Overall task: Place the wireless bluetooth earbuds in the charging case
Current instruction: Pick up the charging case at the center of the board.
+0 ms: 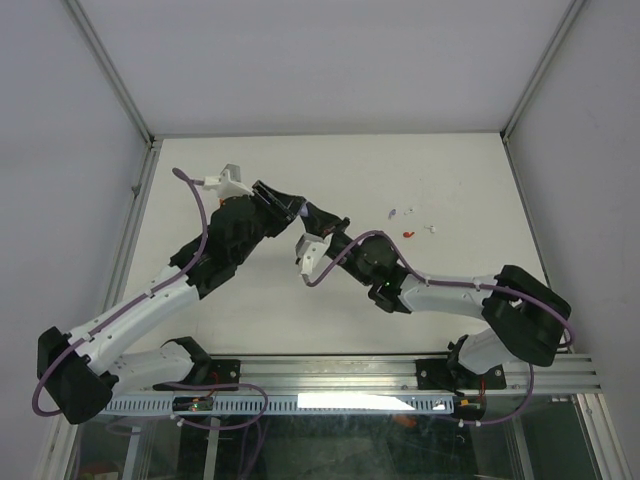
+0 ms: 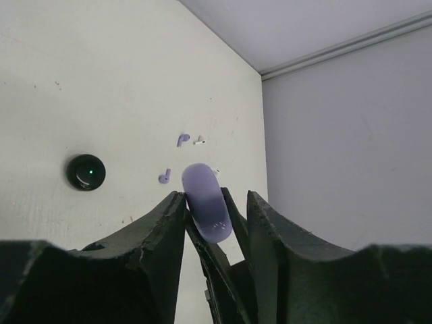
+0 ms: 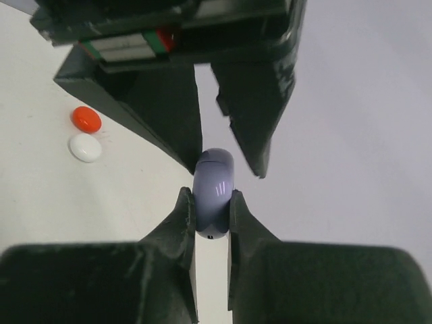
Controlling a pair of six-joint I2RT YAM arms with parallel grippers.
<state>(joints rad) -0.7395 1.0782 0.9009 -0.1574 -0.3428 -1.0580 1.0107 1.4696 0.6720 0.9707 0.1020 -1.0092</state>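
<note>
The lavender charging case (image 3: 213, 192) is closed and held on edge above the table. My right gripper (image 3: 212, 206) is shut on its lower part. My left gripper (image 2: 216, 202) stands around its other end; one finger (image 2: 169, 216) touches the case (image 2: 206, 209) and the other stands a little apart. In the top view both grippers meet mid-table, left gripper (image 1: 298, 212) and right gripper (image 1: 318, 226). Two lavender earbuds (image 2: 182, 140) (image 2: 164, 177) and a tiny white one (image 2: 199, 141) lie on the table beyond; the top view shows a lavender earbud (image 1: 392, 213).
A black round case (image 2: 86, 171) with a green light lies on the table to the left in the left wrist view. A red oval piece (image 3: 86, 119) and a white one (image 3: 85, 147) lie side by side. Small red (image 1: 408, 233) and white (image 1: 432, 228) pieces lie at the right.
</note>
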